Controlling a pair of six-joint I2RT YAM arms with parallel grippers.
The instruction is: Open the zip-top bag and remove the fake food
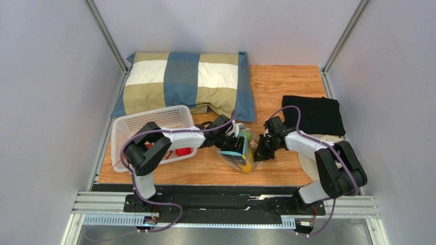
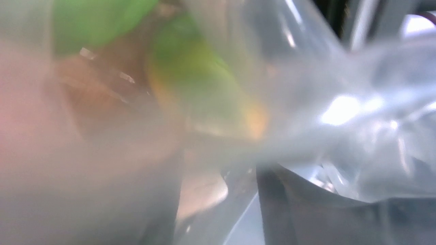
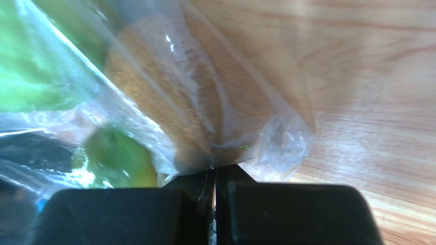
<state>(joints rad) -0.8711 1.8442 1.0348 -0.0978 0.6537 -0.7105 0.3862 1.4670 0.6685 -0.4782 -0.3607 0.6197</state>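
The clear zip-top bag (image 1: 239,154) lies on the wooden table between my grippers, its light blue strip toward the left one. A yellow-orange mango (image 1: 247,166) shows at its near end. My left gripper (image 1: 235,144) is at the bag's mouth. In the left wrist view its jaws (image 2: 220,214) stand apart, with bag film (image 2: 358,112) pressed over the lens and a green piece (image 2: 92,20) and the mango (image 2: 199,87) blurred behind it. My right gripper (image 1: 262,148) is shut on the bag's corner (image 3: 276,143). A brownish piece (image 3: 169,102) and the mango (image 3: 120,158) sit inside.
A white perforated basket (image 1: 128,127) at the left holds a red toy (image 1: 183,151). A checked pillow (image 1: 187,81) lies at the back, a folded black cloth (image 1: 312,115) at the right, with a pale round mat (image 1: 307,163) under the right arm.
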